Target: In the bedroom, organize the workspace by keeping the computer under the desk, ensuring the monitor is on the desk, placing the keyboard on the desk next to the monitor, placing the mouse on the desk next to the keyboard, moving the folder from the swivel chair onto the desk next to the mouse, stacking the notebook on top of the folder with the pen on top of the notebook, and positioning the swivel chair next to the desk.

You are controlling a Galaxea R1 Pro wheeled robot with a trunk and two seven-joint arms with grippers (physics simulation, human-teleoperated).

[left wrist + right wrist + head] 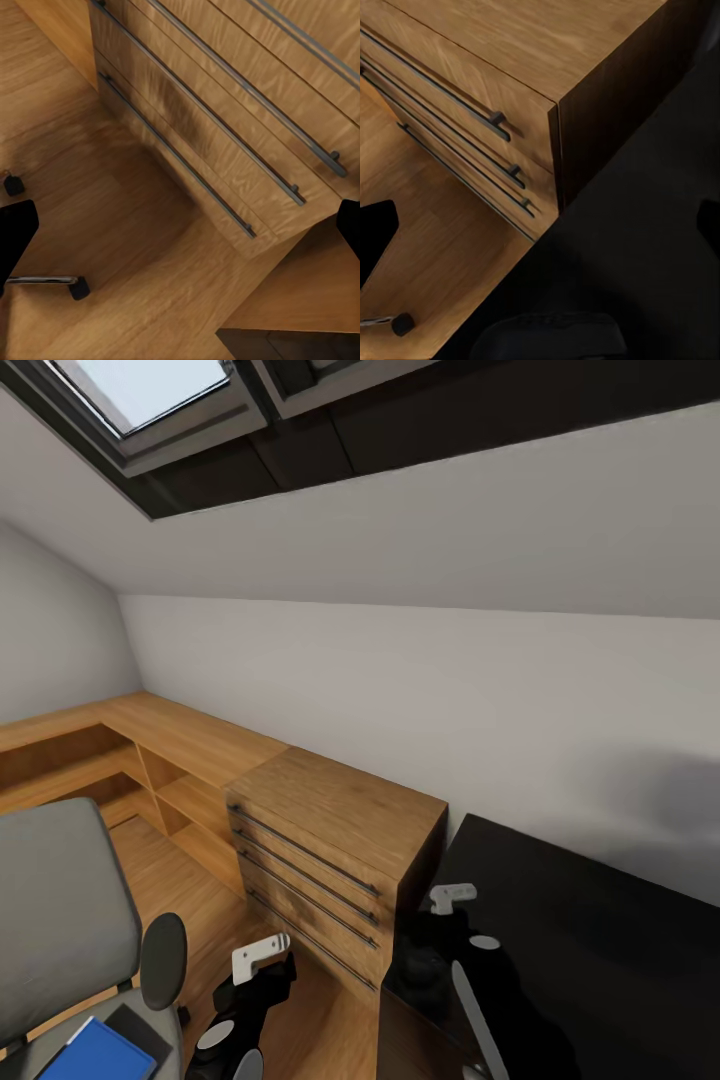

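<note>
Here I am looking down from the head camera at a wooden drawer chest (pixel 330 860) standing against the white wall, with the glossy black desk (pixel 590 920) touching its right side. At the lower left the swivel chair (pixel 60 930) is showing its grey back and one black armrest, and the blue folder (pixel 95 1055) is lying on its seat. A dark flat thing is lying just beside the folder; it is perhaps the notebook (pixel 135 1028), but the corner of the picture is too small for me to be sure.

My left gripper (pixel 262 952) is hanging over the wooden floor (pixel 112 210) in front of the chest. In its wrist camera the two dark fingertips (pixel 15 232) are sitting at opposite edges, so the fingers are spread wide and holding nothing. A chrome leg of the chair base with a black caster (pixel 79 287) is showing below it.

My right gripper (pixel 453 897) is hovering above the left end of the desk, close to the chest. Its fingers (pixel 376 232) are also spread apart, with nothing between them.
</note>
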